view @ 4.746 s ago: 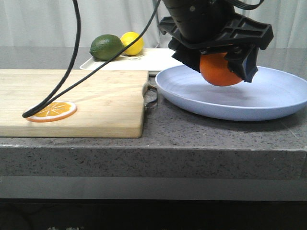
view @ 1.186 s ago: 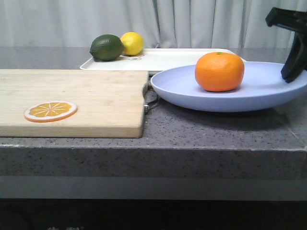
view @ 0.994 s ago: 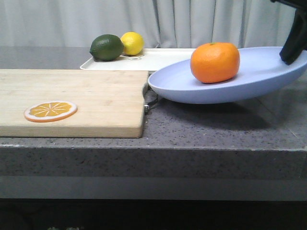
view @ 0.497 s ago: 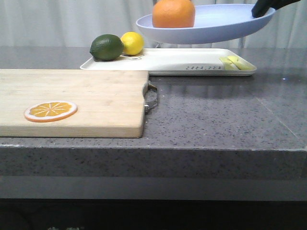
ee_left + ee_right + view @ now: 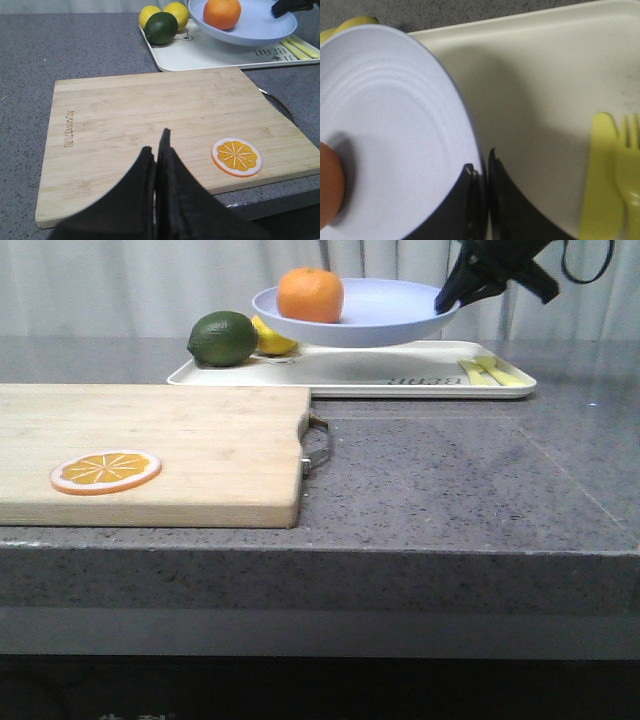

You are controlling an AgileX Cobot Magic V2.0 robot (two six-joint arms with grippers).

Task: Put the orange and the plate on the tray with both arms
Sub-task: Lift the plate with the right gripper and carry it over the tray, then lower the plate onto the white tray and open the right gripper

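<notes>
The lavender-blue plate [image 5: 375, 315] carries the orange [image 5: 311, 294] on its left part and hangs low over the cream-white tray [image 5: 400, 375] at the back of the counter. I cannot tell if it touches the tray. My right gripper [image 5: 447, 302] is shut on the plate's right rim; the right wrist view shows its jaws [image 5: 483, 167] pinching the rim of the plate [image 5: 385, 125], the orange [image 5: 327, 187] and the tray [image 5: 545, 75]. My left gripper [image 5: 157, 145] is shut and empty above the wooden cutting board [image 5: 150, 110], far from the plate [image 5: 250, 32] and orange [image 5: 222, 13].
A green lime [image 5: 222, 338] and a lemon [image 5: 270, 338], half hidden by the plate, sit on the tray's left end. Yellow plastic cutlery [image 5: 495, 372] lies on its right end. An orange slice [image 5: 105, 471] lies on the cutting board [image 5: 180, 440] at the front left.
My right gripper has carried the plate with the orange up from the counter, back over the tray, and down low over it. The left arm left the front view after releasing the orange.
</notes>
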